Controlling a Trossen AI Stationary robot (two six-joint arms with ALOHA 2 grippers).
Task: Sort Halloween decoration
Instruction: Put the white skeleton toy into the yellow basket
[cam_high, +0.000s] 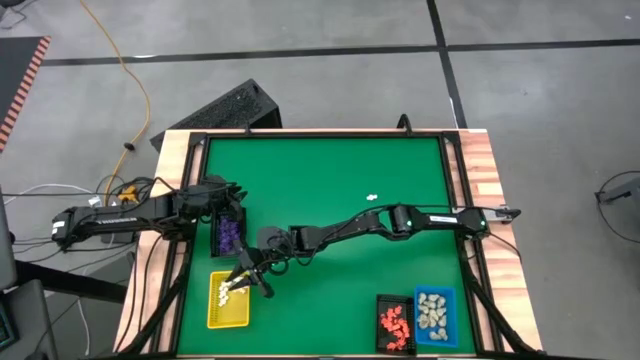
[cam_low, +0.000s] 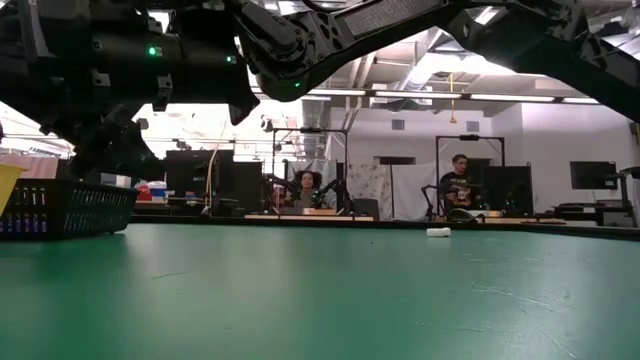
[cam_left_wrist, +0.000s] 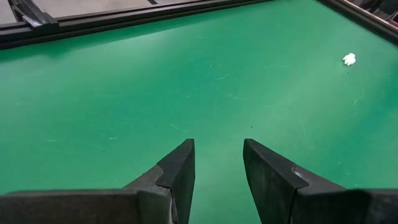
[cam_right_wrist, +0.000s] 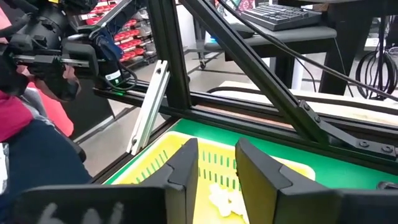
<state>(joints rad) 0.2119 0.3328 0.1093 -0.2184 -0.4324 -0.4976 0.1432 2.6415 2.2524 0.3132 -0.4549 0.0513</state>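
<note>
Hovering right gripper (cam_right_wrist: 216, 180) (jaws parted) over yellow tray's (cam_right_wrist: 283, 167) white figurines (cam_right_wrist: 225, 200)

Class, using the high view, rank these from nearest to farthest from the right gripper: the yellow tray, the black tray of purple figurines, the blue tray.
The right gripper hangs over the table's lower-left part.
1. Yellow tray: directly beneath it, lower left.
2. Black tray of purple figurines: just above, by the left edge.
3. Blue tray: far across, lower right.

Green table mat (cam_high: 330, 190); yellow tray (cam_high: 227, 305) with white figurines (cam_right_wrist: 225, 200); purple figurines (cam_high: 229, 235); orange-red figurines (cam_high: 393, 323).
</note>
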